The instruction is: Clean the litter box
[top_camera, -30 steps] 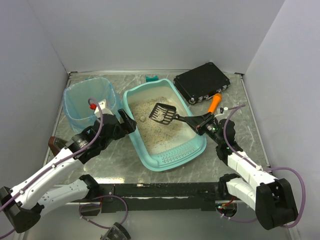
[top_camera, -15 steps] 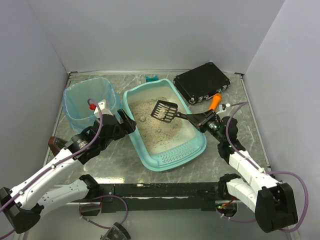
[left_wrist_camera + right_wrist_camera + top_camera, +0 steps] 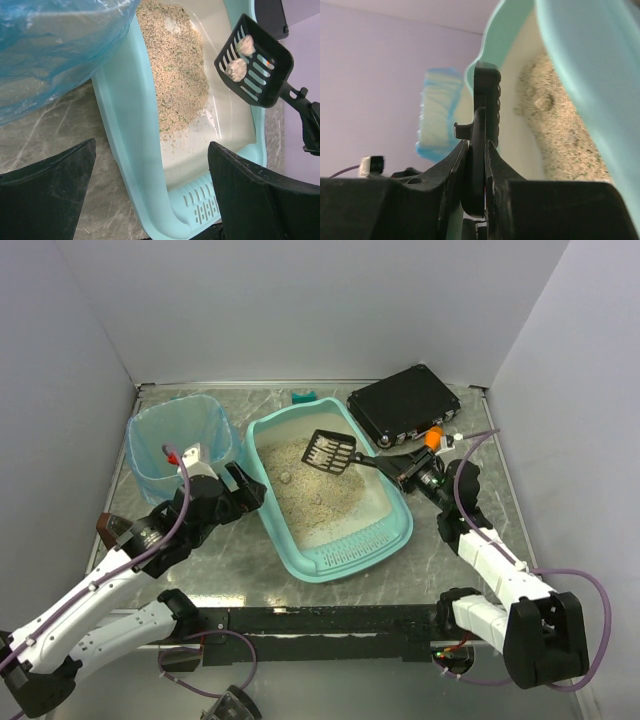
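Note:
The teal litter box point(image 3: 350, 555) lies mid-table, with beige litter point(image 3: 300, 485) heaped toward its far left. My right gripper point(image 3: 402, 471) is shut on the handle of a black slotted scoop point(image 3: 331, 452). The scoop hangs over the box's far right part, and two pale clumps point(image 3: 235, 69) rest on it. In the right wrist view the scoop point(image 3: 487, 100) shows edge-on, its handle pinched between the fingers of my right gripper point(image 3: 476, 150). My left gripper point(image 3: 245, 486) stands open beside the box's left wall. Its jaws point(image 3: 152, 145) hang above the teal rim point(image 3: 125, 125) without touching it.
A white bin with a blue bag point(image 3: 180, 445) stands at the back left, close to my left gripper. A black case point(image 3: 405, 403) lies at the back right with an orange object point(image 3: 432, 437) beside it. A small teal piece point(image 3: 303, 396) sits by the back wall.
My right gripper has carried the scoop toward the back of the box and raised it slightly. The left arm has shifted slightly left, jaws still open.

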Tool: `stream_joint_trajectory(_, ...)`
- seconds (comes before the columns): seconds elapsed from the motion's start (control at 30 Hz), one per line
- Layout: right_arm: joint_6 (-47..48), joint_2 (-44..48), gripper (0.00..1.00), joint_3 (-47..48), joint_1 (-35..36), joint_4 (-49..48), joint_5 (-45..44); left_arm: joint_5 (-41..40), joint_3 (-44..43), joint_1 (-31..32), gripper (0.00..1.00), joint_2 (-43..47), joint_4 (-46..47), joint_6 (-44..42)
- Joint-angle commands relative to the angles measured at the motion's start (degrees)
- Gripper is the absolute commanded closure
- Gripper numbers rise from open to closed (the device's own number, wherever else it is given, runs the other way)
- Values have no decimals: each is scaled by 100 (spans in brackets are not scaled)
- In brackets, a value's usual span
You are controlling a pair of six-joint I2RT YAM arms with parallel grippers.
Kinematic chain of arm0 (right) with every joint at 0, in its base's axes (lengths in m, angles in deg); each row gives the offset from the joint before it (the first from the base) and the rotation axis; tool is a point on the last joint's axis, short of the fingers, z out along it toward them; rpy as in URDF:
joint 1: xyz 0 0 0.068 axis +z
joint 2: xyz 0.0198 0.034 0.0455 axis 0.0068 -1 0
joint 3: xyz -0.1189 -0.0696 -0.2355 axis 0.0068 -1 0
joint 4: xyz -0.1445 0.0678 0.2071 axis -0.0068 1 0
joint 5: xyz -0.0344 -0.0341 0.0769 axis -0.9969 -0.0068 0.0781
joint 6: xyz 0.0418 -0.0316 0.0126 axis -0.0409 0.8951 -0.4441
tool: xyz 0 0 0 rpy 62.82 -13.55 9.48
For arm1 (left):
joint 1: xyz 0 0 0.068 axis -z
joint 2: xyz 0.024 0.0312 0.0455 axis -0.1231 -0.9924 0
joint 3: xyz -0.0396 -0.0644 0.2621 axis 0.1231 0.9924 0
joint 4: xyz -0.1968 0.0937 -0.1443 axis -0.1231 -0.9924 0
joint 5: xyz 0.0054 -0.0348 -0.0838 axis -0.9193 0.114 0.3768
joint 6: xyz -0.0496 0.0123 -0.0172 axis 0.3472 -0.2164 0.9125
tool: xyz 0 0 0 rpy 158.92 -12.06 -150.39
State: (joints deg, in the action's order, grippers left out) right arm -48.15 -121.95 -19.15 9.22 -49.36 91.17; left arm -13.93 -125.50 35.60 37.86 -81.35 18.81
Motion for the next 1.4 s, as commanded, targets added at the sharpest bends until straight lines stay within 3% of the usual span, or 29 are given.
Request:
stream_joint_trajectory(0.0, 78, -154, 100, 186, -73, -225, 647, -86, 43, 13, 3, 129, 45, 11)
stream_joint_trajectory(0.07, -49, -252, 100, 208, -151, -252, 701, -95, 34, 21, 3, 111, 18, -7)
stream_joint_trajectory(0.13, -122, -217, 100, -22, -170, -884, 683, -104, -18, 13, 3, 102, -78, 10)
stream_joint_trajectory(0.23, 792, -357, 100, 804, -11, 639, 947, -139, 16, 21, 3, 93, -53, 19)
stream_joint_trajectory(0.33, 179, -349, 100, 375, -213, -232, 1113, -104, 52, 21, 3, 120, 9, 11)
stream_joint_trajectory(0.43, 65, -515, 100, 392, -205, -367, 1236, -95, 60, 13, 3, 120, -8, 11)
stream_joint_trajectory(0.53, -629, -726, 100, 138, -196, -1639, 1421, -139, 52, 21, 3, 137, -79, 19)
stream_joint_trajectory(0.67, -999, -841, 100, 146, -170, -2125, 1335, -121, 95, 21, 3, 251, -140, 54)
stream_joint_trajectory(1.1, -631, -1060, 100, 1955, 498, -447, 975, 54, 245, 21, 3, 770, -219, 90)
stream_joint_trajectory(1.37, -350, -2123, 100, 3834, 1403, 641, 438, 256, 447, 13, 3, 1104, -184, 98)
